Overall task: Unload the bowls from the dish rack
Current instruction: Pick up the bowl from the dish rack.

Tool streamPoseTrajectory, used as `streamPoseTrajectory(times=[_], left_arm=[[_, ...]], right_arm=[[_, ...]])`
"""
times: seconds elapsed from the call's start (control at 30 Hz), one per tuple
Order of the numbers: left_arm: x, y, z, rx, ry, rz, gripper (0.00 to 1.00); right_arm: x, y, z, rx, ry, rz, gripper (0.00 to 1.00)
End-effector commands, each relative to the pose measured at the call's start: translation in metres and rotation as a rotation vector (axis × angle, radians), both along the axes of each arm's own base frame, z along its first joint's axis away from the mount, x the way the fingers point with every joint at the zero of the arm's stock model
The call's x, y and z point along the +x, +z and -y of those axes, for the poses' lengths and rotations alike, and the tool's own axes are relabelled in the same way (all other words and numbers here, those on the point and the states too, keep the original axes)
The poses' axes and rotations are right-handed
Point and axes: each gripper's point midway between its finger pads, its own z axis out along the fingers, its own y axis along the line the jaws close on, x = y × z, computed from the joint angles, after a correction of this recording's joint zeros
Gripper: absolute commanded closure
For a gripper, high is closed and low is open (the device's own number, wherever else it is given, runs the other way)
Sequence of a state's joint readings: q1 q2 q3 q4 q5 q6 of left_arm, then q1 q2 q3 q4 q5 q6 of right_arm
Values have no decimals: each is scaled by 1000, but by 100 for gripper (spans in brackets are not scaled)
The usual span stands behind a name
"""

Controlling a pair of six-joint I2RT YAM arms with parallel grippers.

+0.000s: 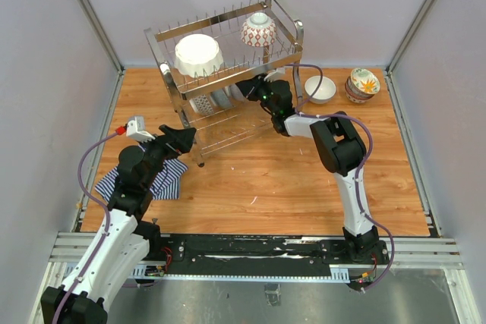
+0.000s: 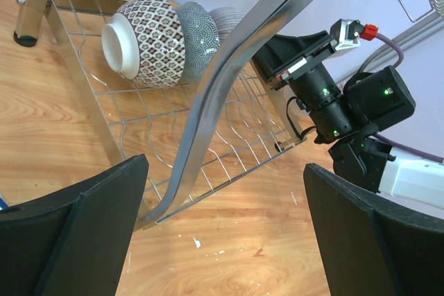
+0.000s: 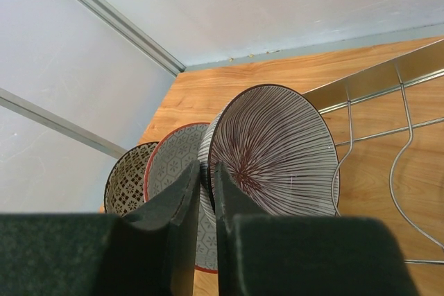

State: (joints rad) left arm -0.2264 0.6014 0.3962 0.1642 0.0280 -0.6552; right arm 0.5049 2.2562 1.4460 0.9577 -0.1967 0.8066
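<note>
Striped bowl [image 3: 277, 150] is judged stiff, slick, breakable; its thin rim is clamped in the right claw [image 3: 207, 172]; red-rimmed bowl [image 3: 173, 164] sits just left.

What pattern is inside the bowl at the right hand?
The bowl: thin dark radiating lines; right wrist view.

This is a robotics lab test cell rather than a real kitchen. Plain pale panel walls [image 1: 45, 36] set in bare aluminium frame strips [image 1: 91, 17] box in a wood-grain tabletop [image 1: 266, 187]. Two black-and-white robot arms [image 1: 349, 187] are bolted to a black metal rail [image 1: 250, 248] at 6 o'clock. A chrome wire dish rack [image 1: 228, 77] at 12 o'clock and patterned ceramic bowls [image 1: 363, 83] at 2 o'clock lend the only kitchen touch.
</note>
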Motion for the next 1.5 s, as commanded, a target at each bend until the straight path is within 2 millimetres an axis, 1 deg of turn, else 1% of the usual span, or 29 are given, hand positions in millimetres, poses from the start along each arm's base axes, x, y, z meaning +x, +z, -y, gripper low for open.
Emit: streamPoseTrajectory(times=[0.0, 0.1, 0.2, 0.37, 0.4, 0.53, 0.87, 1.1, 1.47], left_arm=[[0, 7, 1, 2, -4, 38, 0], [0, 6, 1, 3, -3, 36, 0], [0, 6, 1, 3, -3, 35, 0], [0, 7, 1, 3, -1, 36, 0], [0, 8, 1, 2, -1, 38, 0], [0, 7, 1, 3, -1, 36, 0], [0, 7, 1, 3, -1, 35, 0], [0, 7, 1, 4, -1, 33, 0], [0, 9, 0, 5, 0, 36, 0]], right_arm=[[-13, -21, -20, -34, 88, -57, 96], [-13, -18, -19, -27, 81, -51, 99], [-13, -15, -16, -10, 71, -45, 99], [-11, 0, -10, 45, 63, -19, 99], [-11, 6, -9, 58, 63, -8, 99], [-13, 15, -6, 81, 57, 12, 99], [-14, 24, 2, 109, 24, 40, 99], [-16, 37, 8, 116, 3, 85, 99], [-17, 51, 10, 142, -9, 117, 99]])
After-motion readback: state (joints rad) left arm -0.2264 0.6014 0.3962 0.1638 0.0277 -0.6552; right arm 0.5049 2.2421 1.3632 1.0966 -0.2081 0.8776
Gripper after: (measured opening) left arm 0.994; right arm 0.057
